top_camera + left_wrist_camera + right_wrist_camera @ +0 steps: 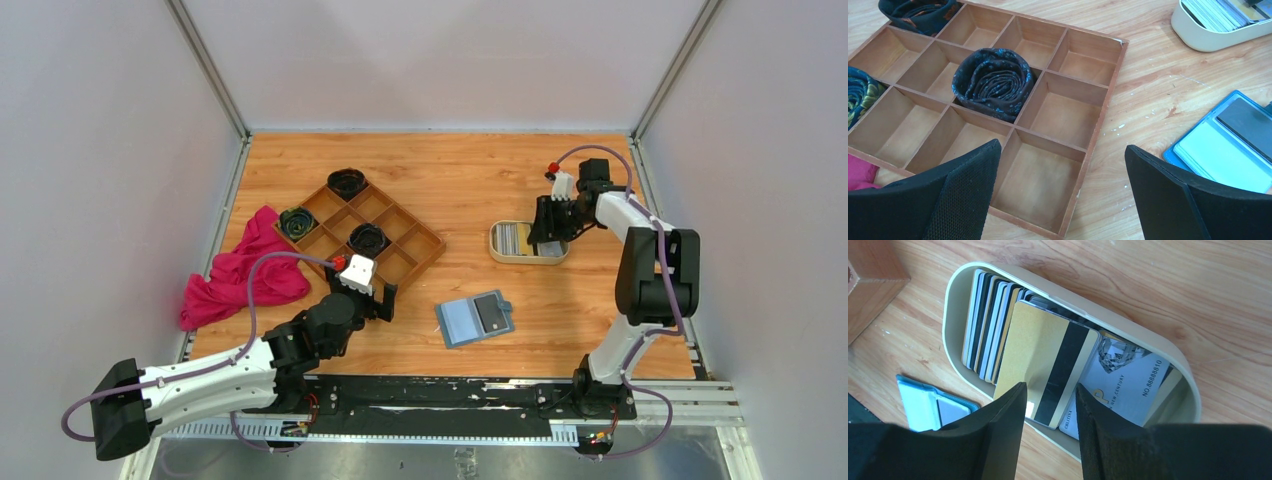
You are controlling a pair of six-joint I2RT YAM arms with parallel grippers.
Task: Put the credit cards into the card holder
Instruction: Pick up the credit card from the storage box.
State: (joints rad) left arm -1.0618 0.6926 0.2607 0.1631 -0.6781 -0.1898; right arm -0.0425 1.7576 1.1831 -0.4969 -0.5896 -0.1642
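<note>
Right gripper point(1050, 387) is over the cream tray point(950, 305) at the right-centre of the table point(450, 170), fingers partway apart with a narrow gap. A gold card point(1048, 360) with a black stripe lies tilted on top of the pile, its lower edge running in under the fingertips; cannot tell if it's pinched or only touched. The rest of the credit cards point(988, 335) stand on edge in a row at the tray's far end, and a white printed card point(1128, 385) lies flat under the gold one. Card holder point(476, 318) lies open and flat on the table, near the front edge, well apart from the cream tray, light-blue inside facing up, with a dark card point(491, 312) on its right half. Left gripper point(1060, 150) is spread wide, holding nothing, hovering over the near corner of the wooden tray point(1103, 115). Three rolled ties point(993, 82) sit in separate compartments of it. Pink cloth point(240, 275) is bunched at the table's left edge, beside the wooden tray.
</note>
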